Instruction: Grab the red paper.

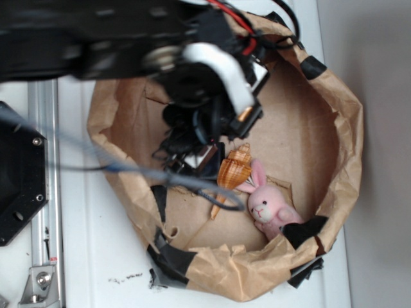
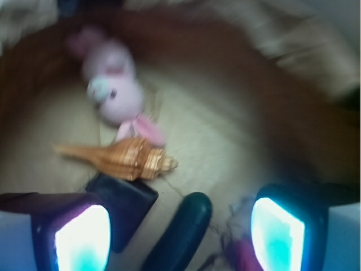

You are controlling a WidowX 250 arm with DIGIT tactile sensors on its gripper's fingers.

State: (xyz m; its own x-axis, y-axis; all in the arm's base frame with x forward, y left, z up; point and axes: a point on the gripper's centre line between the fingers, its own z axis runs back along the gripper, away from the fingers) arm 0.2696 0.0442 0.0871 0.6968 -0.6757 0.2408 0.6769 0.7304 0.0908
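A white table (image 1: 103, 256) fills the exterior view under even, soft light. At 9 o'clock a grey metal rail (image 1: 45, 192) runs top to bottom, with a black plate (image 1: 19, 179) beside it. At 3 o'clock a grey strip (image 1: 385, 128), floor or wall, borders the table. Dark crumbs (image 1: 125, 278) lie at 7 o'clock.

Red paper (image 2: 244, 257) mostly hidden, blurred
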